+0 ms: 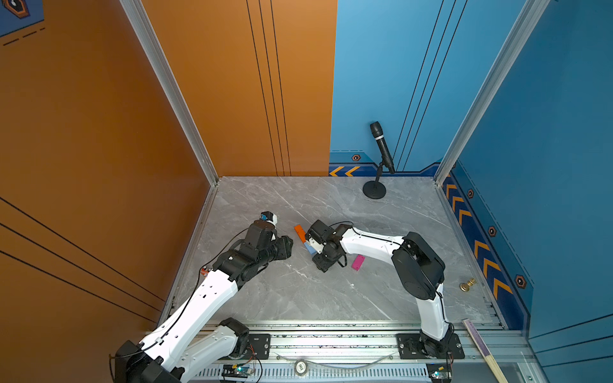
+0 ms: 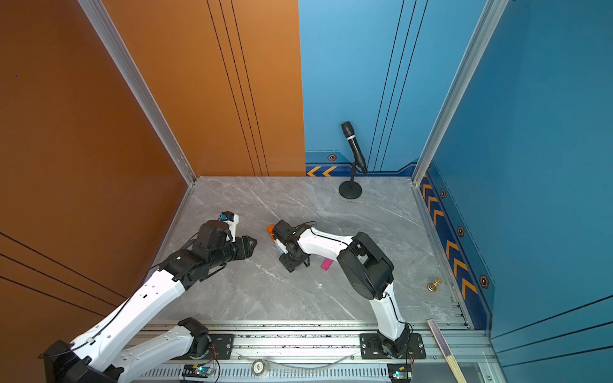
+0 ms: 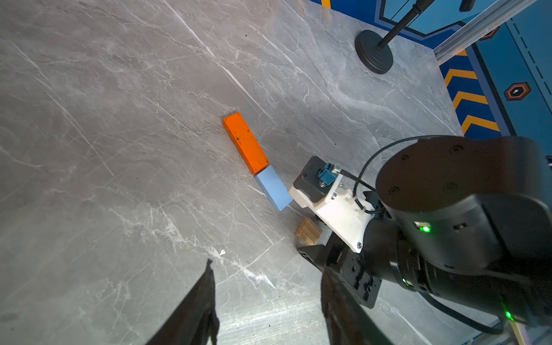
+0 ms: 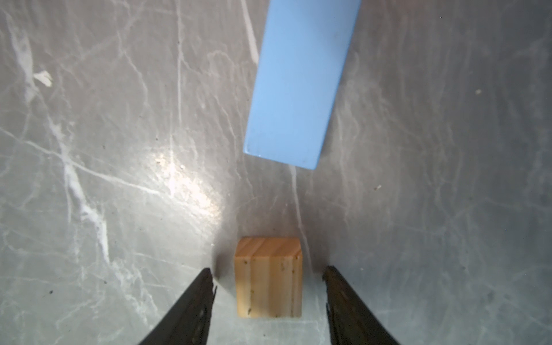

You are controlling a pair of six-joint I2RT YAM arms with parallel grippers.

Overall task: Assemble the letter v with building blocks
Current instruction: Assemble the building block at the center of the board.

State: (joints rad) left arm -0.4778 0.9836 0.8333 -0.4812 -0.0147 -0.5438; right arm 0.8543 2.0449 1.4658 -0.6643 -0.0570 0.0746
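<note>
Wood block (image 4: pixel 268 277) lies flat on the grey marble table (image 1: pixel 298 298), between the fingers of the right gripper (image 4: pixel 268 270). Jaws are apart and straddle it, with a strip of bare table on each side, so it is not clamped.

Light blue block (image 4: pixel 298 80) lies flat just beyond the wood block. Its near end is close but not touching; both wrist views show the gap. Orange block (image 3: pixel 246 143) butts end to end against the blue one's other end, touching, the two in one straight line. In both top views that line runs from 11 o'clock (orange) to 5 o'clock (blue), and the right wrist hides the wood block at the 5 o'clock end.

Magenta block (image 1: pixel 358 262) lies flat and alone at about 4 o'clock of the blue one, well apart, just beside the right arm (image 1: pixel 371 245).

Left gripper (image 3: pixel 265 268) — fingers apart, nothing between them, bare table beyond. In the top views it sits near the blue block, at its 9 o'clock. It does not touch the table.

Microphone (image 1: pixel 381 146) on a round stand is at the table's 1 o'clock, by the back wall. Brass knob (image 1: pixel 467 284) lies at the table's 4 o'clock edge.
</note>
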